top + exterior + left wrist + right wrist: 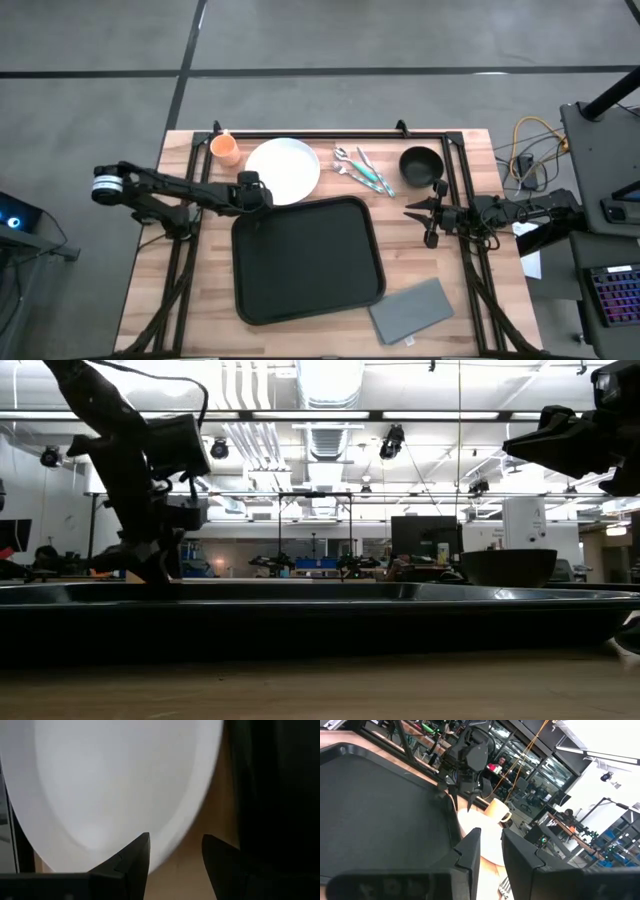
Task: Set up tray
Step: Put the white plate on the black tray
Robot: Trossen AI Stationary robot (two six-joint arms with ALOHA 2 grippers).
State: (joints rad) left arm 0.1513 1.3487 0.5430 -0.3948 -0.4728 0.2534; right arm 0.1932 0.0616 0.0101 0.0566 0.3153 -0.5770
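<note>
We see tray (305, 260) mid-table | plate (284, 170) behind it, cup (225, 148) left of plate | cutlery (362, 168) and bowl (422, 165) right of plate | napkin (411, 310) at tray's front right corner | left gripper (262, 195) at plate's front edge | right gripper (420, 217) right of tray

The large black rectangular plastic tray (306, 260) has a smooth, slightly glossy surface. It lies on a pale wood-plank worktop (150, 290) with visible grain. The round white plate (284, 170) looks smooth and glossy; the flat grey rectangular napkin (411, 309) looks matt, cloth-like.
</note>
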